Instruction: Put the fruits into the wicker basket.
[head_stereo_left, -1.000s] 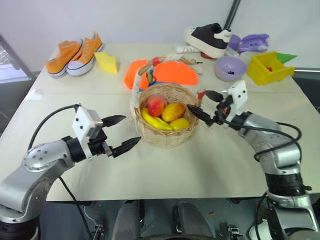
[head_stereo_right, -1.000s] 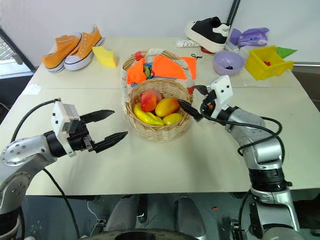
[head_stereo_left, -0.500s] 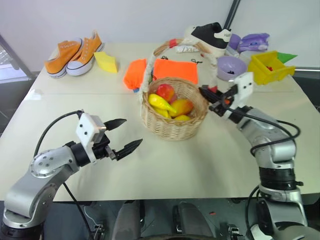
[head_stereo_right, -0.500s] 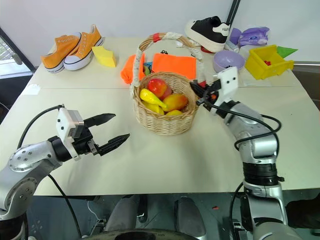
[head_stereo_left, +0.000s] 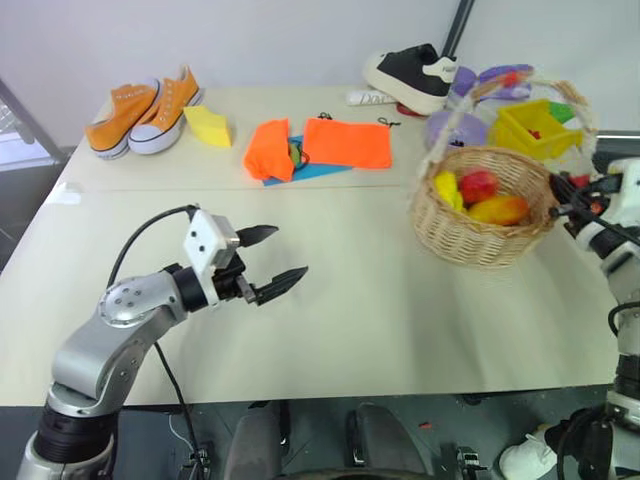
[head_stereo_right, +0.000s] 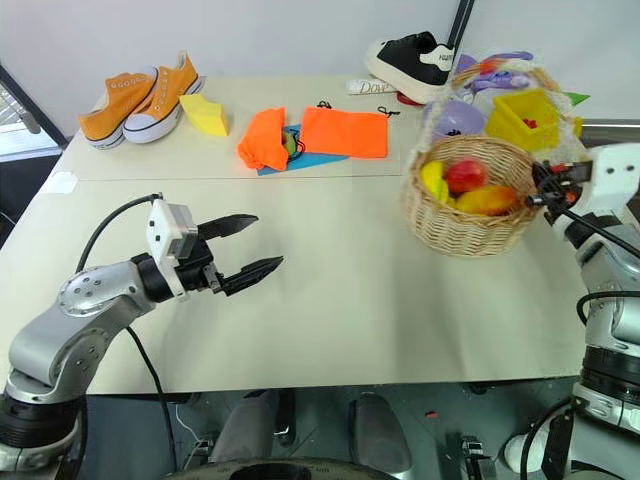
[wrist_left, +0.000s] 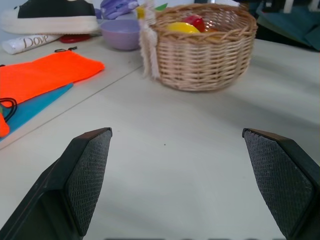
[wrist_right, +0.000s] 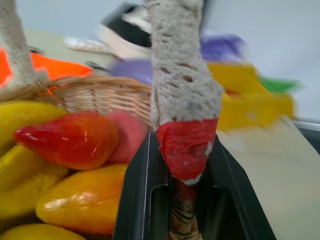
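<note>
A pale beige bench (head_stereo_left: 360, 330) fills the foreground, a straight seam running across its top. Behind it stands a plain white wall (head_stereo_left: 280, 40). A dark pole (head_stereo_left: 458, 25) leans against the wall. Lighting is even and bright.

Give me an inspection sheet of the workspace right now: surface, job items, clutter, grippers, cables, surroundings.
Surface: beige table, bare in the middle.
Job's things: fruits lie in the basket, near the table's right edge.
Clutter: orange shoes, sponge, orange cloths, black shoe, purple bowl, yellow bin.
Grippers: left gripper open, over bare table; right gripper shut on the basket handle.
Cables: black cable along the left arm.
Surroundings: white wall behind.
</note>
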